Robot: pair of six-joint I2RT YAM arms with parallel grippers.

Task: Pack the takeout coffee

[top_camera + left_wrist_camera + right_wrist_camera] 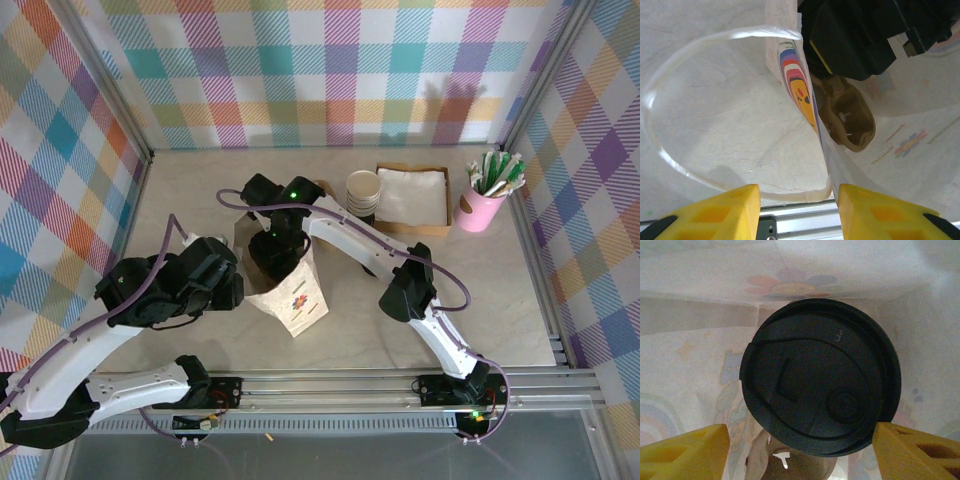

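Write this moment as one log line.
right gripper astride takeout coffee inside paper bag, grip unclear | left gripper open at bag edge

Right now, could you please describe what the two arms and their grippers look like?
Both the left arm and right arm have white links between bulky black joints, each trailed by a purple cable. A green light glows near the right wrist. The left gripper and right gripper have blocky yellow fingers with recessed pockets.

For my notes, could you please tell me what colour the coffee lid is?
The lid is black; right wrist view shows it best.
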